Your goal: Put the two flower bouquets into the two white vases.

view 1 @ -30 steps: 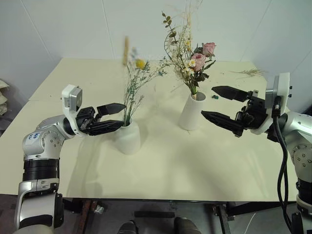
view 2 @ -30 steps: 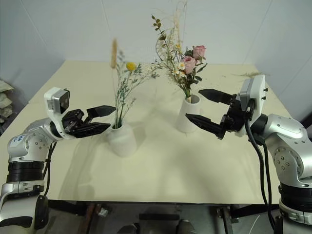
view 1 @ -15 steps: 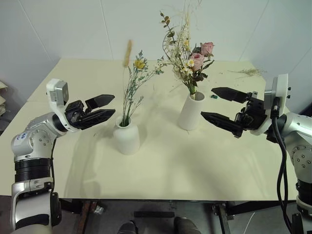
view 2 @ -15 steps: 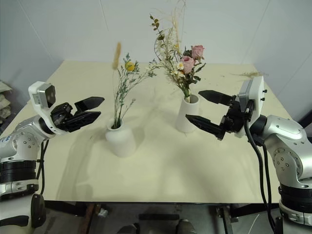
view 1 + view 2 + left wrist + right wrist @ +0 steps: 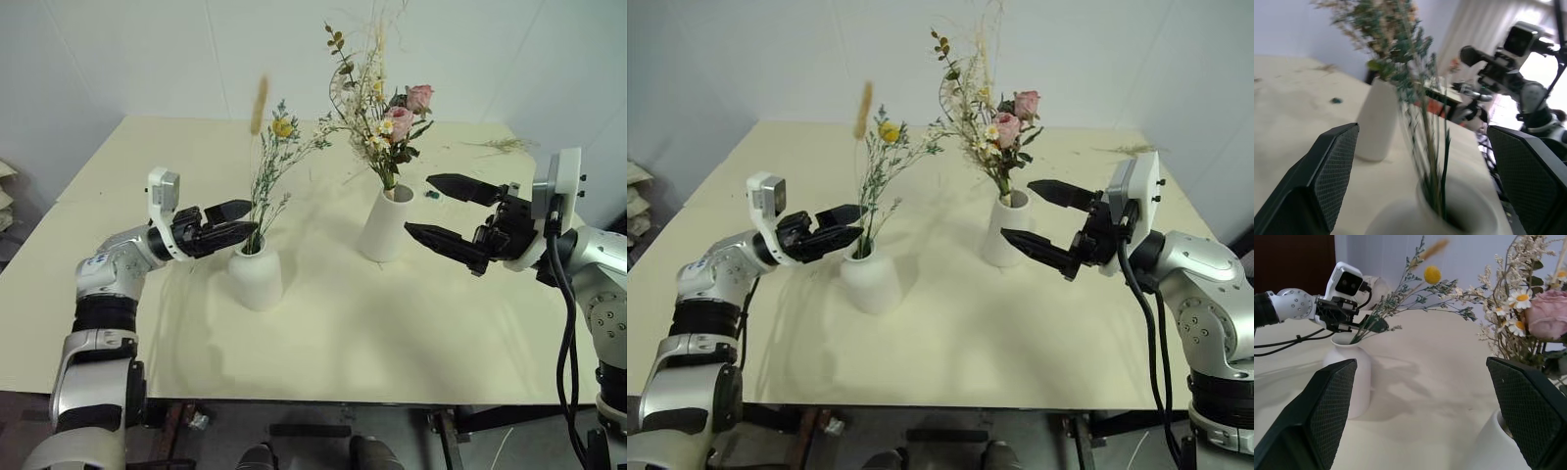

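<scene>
The left gripper point(image 5: 238, 222) has its fingers spread wide and empty, flanking the thin bunch point(image 5: 269, 166) just above the short vase point(image 5: 256, 275). The right gripper point(image 5: 443, 211), equally agape and empty, hangs just beside the tall vase point(image 5: 385, 225) holding the rose bunch point(image 5: 384, 113). Stems look light and brittle, so grip low, gently. Loose sprigs point(image 5: 503, 146) lie on the bench point(image 5: 343, 323), well beyond.
</scene>
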Motion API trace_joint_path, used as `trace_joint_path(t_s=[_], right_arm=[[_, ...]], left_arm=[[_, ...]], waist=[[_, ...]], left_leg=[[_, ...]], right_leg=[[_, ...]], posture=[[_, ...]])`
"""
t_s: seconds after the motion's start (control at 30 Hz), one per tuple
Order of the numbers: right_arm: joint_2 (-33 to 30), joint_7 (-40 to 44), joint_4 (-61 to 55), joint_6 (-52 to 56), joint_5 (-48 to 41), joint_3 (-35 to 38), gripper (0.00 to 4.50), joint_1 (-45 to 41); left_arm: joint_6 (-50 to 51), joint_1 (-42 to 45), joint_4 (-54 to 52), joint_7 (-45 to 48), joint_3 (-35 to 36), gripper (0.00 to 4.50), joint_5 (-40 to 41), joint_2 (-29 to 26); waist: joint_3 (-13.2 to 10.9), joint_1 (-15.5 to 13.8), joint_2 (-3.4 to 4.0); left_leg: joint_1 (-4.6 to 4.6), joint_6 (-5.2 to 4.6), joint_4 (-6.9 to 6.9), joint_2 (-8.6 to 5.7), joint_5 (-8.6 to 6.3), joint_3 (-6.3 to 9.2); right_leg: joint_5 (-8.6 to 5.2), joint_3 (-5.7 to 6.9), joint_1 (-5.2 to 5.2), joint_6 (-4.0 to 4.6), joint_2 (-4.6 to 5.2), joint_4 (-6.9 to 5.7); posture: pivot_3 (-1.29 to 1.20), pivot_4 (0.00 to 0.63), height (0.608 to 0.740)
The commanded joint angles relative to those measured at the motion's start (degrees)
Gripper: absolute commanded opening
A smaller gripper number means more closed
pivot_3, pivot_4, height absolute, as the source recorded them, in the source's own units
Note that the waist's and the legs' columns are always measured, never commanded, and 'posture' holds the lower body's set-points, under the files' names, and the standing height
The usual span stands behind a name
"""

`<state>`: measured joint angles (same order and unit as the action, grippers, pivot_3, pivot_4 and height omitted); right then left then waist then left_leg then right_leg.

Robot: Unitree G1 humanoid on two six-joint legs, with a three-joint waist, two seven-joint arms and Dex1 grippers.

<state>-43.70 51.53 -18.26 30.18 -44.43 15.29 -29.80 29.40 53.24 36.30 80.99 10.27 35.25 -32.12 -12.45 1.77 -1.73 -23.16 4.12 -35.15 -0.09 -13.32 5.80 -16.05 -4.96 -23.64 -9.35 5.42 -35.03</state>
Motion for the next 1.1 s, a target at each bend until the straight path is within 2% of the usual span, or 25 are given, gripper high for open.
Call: trace_joint_path(t_s=[0.03,0.27,0.33,0.57,0.67,0.8,0.87,1.1], right_arm=[[-1.2,-0.6,-2.7,-0.4,-0.9,2.7,4.50,0.5],[-0.8,-1.0,-3.1,-0.7,-0.9,2.9,4.50,1.4],[-0.9,-0.9,-2.7,-0.8,-0.9,2.8,4.50,1.0],[-0.4,-0.1,-1.4,-1.3,-0.5,2.0,4.50,0.3],[-0.2,0.2,-0.9,-1.6,-0.4,1.8,4.50,0.1],[-0.2,1.0,0.4,-2.0,0.0,1.2,4.50,-0.6],[-0.5,1.5,1.3,-2.0,0.2,1.3,4.50,-1.1],[-5.0,5.6,2.2,-1.9,1.4,3.4,4.50,2.4]], left_arm=[[3.5,1.5,-3.1,3.6,0.5,4.46,2.3,-1.5],[7.1,-0.1,-7.2,6.9,0.4,4.46,2.9,-3.2],[10.7,-2.0,-11.8,7.7,1.1,4.46,5.2,-5.0],[12.2,-8.8,-19.4,3.4,5.2,4.46,7.5,-8.9],[11.0,-10.8,-21.0,1.4,6.6,4.46,7.3,-9.2],[-3.3,-11.9,-19.0,-6.8,9.7,4.46,1.0,-8.1],[-6.4,-13.1,-19.4,-7.5,10.2,4.46,-0.3,-9.4],[-6.7,-18.5,-24.4,-9.6,11.8,4.46,-0.5,-14.3]], waist=[[0.0,0.3,0.01],[0.0,0.2,0.00],[0.0,0.1,0.01],[0.0,0.1,0.01],[0.0,0.0,0.01],[0.0,-0.2,0.01],[0.0,-0.2,0.01],[0.0,-0.1,0.02]], left_leg=[[0.00,-0.01,0.01,0.01,-0.01,0.00],[0.02,-0.01,-0.02,0.02,0.00,0.00],[0.02,0.00,-0.03,0.02,0.00,0.00],[0.04,0.00,-0.01,0.03,0.00,0.00],[0.05,0.00,-0.01,0.03,0.00,0.00],[0.05,0.01,-0.01,0.03,0.01,0.00],[0.05,0.02,-0.01,0.03,0.01,0.00],[0.03,-0.01,0.04,0.03,-0.01,-0.01]], right_leg=[[0.00,-0.01,-0.01,0.00,0.00,0.00],[-0.01,-0.01,-0.01,0.01,-0.01,-0.07],[-0.01,-0.01,-0.01,0.01,-0.01,-0.08],[-0.02,-0.02,-0.01,0.02,0.00,-0.08],[-0.02,-0.02,0.00,0.02,0.00,-0.08],[-0.02,-0.01,0.00,0.02,0.00,-0.09],[-0.02,-0.01,-0.01,0.02,0.01,-0.07],[-0.03,-0.01,-0.02,0.04,0.00,-0.01]], posture=[[0.00,0.150,0.740],[0.00,0.150,0.740],[0.00,0.150,0.740],[0.00,0.150,0.740],[0.00,0.150,0.740],[0.00,0.150,0.740],[0.00,0.150,0.740],[0.00,0.150,0.740]])
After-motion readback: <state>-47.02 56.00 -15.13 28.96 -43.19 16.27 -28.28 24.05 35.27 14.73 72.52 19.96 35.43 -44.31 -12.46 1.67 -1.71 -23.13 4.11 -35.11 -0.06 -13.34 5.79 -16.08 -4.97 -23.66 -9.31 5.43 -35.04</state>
